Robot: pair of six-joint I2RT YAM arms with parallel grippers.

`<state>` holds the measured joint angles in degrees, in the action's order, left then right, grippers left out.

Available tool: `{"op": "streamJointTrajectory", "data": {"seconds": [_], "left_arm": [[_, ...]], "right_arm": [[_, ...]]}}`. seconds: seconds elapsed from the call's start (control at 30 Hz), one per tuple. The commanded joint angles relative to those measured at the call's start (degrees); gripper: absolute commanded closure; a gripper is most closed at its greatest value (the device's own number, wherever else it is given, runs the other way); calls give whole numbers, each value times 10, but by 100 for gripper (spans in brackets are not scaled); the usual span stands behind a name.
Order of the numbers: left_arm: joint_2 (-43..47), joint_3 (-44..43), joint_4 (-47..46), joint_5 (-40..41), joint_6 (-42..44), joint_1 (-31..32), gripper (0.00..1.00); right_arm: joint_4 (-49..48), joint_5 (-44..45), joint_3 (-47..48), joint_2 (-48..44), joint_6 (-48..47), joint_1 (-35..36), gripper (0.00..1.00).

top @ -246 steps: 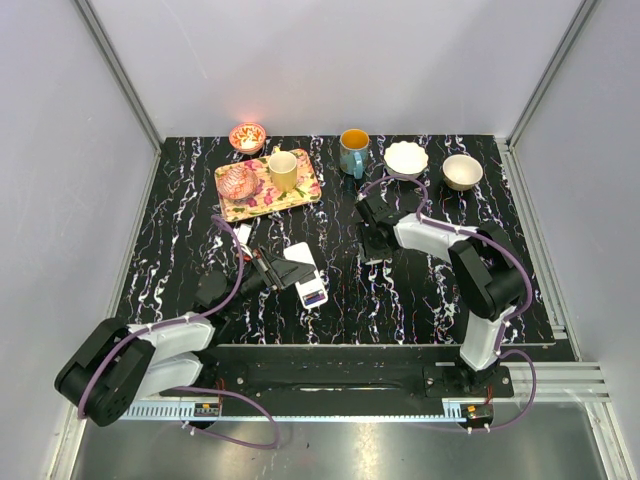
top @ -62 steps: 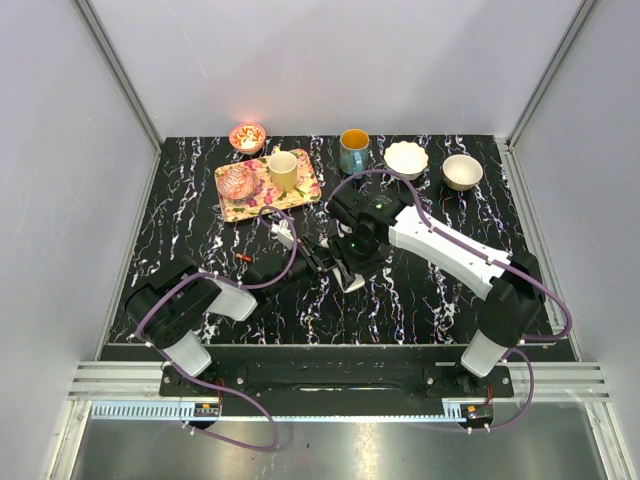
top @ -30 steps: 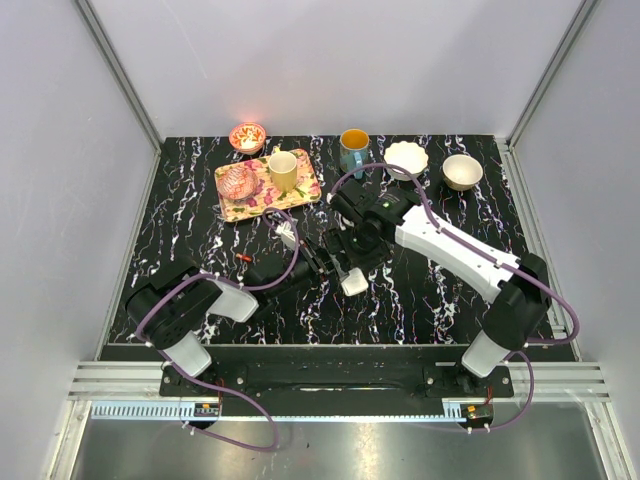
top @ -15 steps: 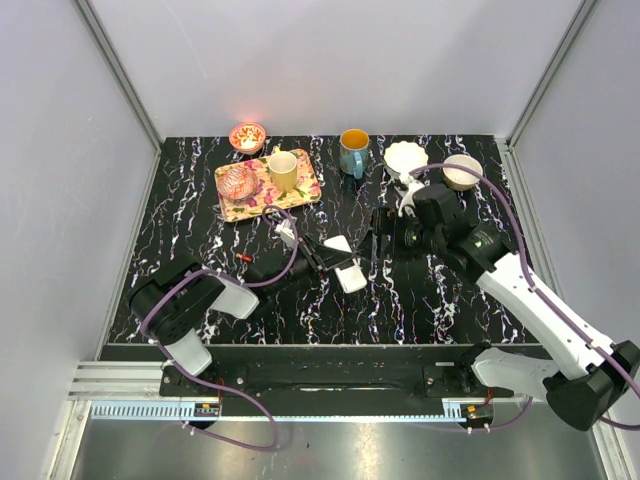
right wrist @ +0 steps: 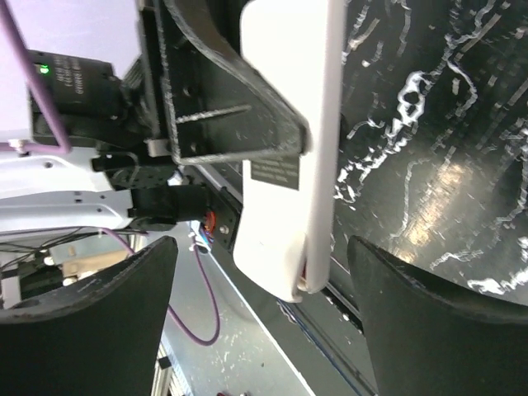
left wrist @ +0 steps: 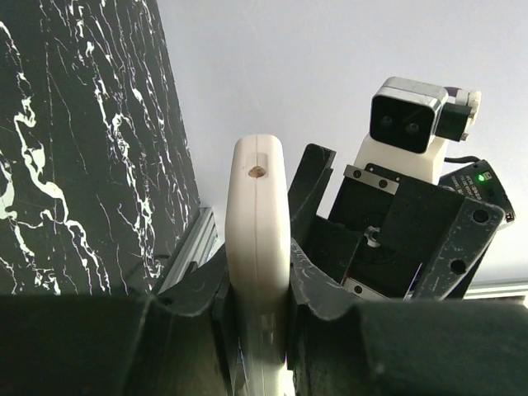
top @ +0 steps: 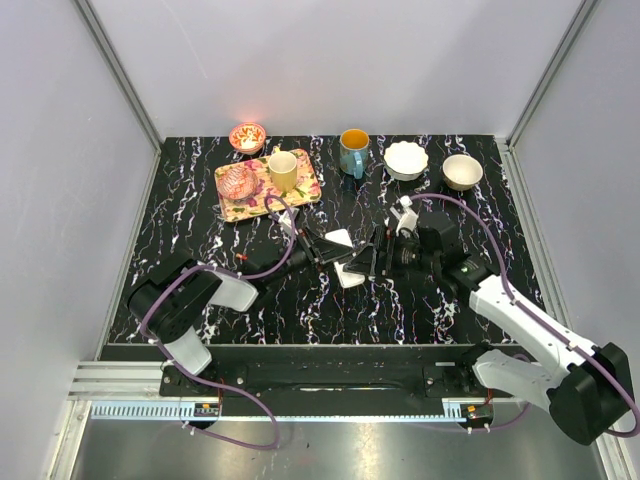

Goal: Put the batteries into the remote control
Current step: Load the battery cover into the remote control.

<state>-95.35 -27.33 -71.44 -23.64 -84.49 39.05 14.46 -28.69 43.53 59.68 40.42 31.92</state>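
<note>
My left gripper (top: 328,254) is shut on the white remote control (top: 343,258) and holds it tilted, edge up, above the middle of the table. In the left wrist view the remote (left wrist: 259,223) stands edge-on, clamped in that gripper (left wrist: 260,285). My right gripper (top: 370,260) is open, low, and faces the remote from the right. In the right wrist view the remote's (right wrist: 289,157) rounded end hangs in the open gripper (right wrist: 264,309), touching neither finger; its back cover sits slightly ajar with a reddish sliver in the gap. I see no loose batteries.
A flowered tray (top: 300,188) with a yellow cup (top: 283,170) and a pink glass dish (top: 238,182) stands at the back left. Behind it is a small orange bowl (top: 247,136). A blue mug (top: 353,150), a white bowl (top: 406,158) and a beige bowl (top: 462,171) line the back.
My right arm pulled away from the remote to the right, then came back low with its fingers open round the remote's end. My left gripper kept hold and raised the remote slightly.
</note>
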Motion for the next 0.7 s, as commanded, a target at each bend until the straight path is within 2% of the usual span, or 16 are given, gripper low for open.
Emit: {"op": "streamJointTrajectory", "data": {"seconds": [0.0,0.07,0.33,0.67], "left_arm": [[21,-19,-232,-22,-9,-2,100],[23,-20,-229,-21,-6,-1,100],[33,-25,-229,-18,-5,-1,100],[42,-35,-228,-16,-2,-6,100]], "right_arm": [[-139,-78,-28,-2,57,-5,14],[-170,-88,-36,6,64,-5,18],[-185,-108,-53,19,69,-5,26],[-206,-129,-76,23,88,-6,28]]}}
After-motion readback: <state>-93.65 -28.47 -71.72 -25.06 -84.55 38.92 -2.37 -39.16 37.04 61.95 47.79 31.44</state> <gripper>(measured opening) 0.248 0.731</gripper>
